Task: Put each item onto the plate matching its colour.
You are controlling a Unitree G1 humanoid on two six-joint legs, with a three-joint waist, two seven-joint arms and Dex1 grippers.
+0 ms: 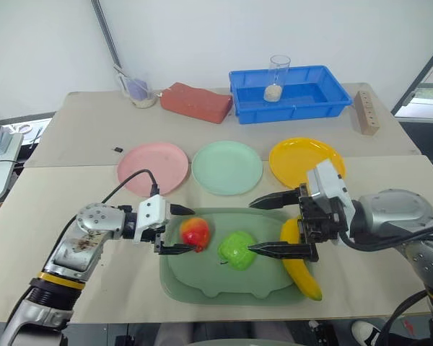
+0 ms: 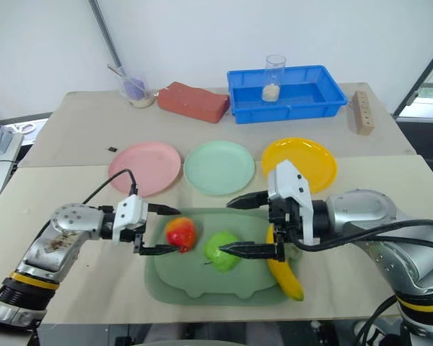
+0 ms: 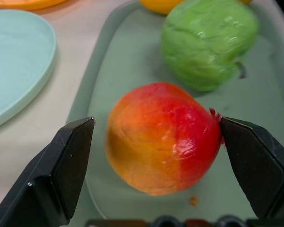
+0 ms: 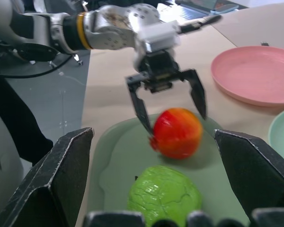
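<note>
Apple sits on the green tray, at the tray's left end. I see the left gripper reaching in level from the tray's left edge, jaws wide, one finger either side of the apple. The far finger stands clear; the near fingertip is at the apple's skin, contact or a hair off, I cannot tell which. Nothing held.

Green fruit lies mid-tray, just right of the apple. Right gripper hangs above it, wrist bent in from the tray's right side, jaws fully spread and empty.

Banana lies along the tray's right edge, partly under the right wrist.

Apple glossy, smooth, red blending to yellow. Green fruit lumpy, shiny, crackled skin. Tray matte, rounded corners.

Beyond the tray, in a row from left: pink plate, mint plate, yellow plate; all plain, round, bare.
</note>
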